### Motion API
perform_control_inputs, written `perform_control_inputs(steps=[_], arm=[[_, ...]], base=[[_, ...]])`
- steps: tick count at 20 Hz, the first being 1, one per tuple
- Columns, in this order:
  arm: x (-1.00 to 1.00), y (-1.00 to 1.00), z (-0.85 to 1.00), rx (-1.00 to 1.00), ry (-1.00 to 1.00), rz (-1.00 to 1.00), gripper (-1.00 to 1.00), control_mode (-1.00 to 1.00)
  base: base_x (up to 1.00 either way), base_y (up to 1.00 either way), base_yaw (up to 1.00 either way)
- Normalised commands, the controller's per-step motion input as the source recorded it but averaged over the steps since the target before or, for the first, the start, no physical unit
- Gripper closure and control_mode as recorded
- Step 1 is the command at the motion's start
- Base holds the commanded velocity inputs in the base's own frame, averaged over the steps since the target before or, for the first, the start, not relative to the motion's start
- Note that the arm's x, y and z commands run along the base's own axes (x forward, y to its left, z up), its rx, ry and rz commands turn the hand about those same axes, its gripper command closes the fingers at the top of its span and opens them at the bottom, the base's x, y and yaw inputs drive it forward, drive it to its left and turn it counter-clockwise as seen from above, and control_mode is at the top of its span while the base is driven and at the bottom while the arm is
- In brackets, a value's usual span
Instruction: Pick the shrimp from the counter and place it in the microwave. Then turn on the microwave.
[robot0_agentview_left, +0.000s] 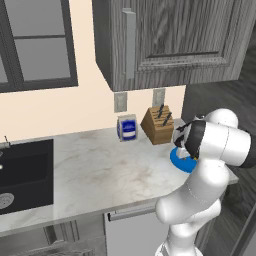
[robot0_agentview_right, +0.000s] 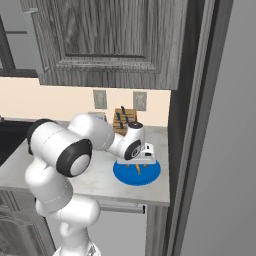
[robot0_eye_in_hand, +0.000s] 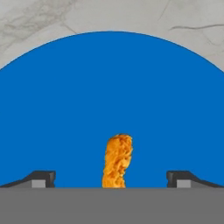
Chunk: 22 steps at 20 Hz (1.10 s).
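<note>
We hold our pincer (robot0_eye_in_hand: 111, 179) wide above the blue plate (robot0_eye_in_hand: 65, 109) on the tabletop (robot0_agentview_right: 100, 182). The shrimp (robot0_eye_in_hand: 117, 161) lies between the fingertips (robot0_eye_in_hand: 41, 178), so closing should catch it.

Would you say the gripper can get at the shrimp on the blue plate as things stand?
Probably yes: the gripper hangs open right over the blue plate, with the shrimp lying between its fingertips and nothing in between.
</note>
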Motion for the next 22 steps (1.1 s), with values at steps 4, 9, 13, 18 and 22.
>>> perform_control_inputs(steps=[4,9,13,18,22], arm=[[0.12,-0.03,-0.13,0.0,0.0,0.0,-1.0,-1.0],[0.08,-0.01,-0.14,0.0,0.0,0.0,1.0,-1.0],[0.03,0.0,-0.17,0.0,0.0,0.0,1.0,-1.0],[0.0,0.0,-0.2,0.0,0.0,0.0,1.0,-1.0],[0.0,0.0,-0.19,0.0,0.0,0.0,1.0,-1.0]], base=[[0.0,0.0,0.0],[0.0,0.0,0.0],[0.0,0.0,0.0],[0.0,0.0,0.0],[0.0,0.0,0.0]])
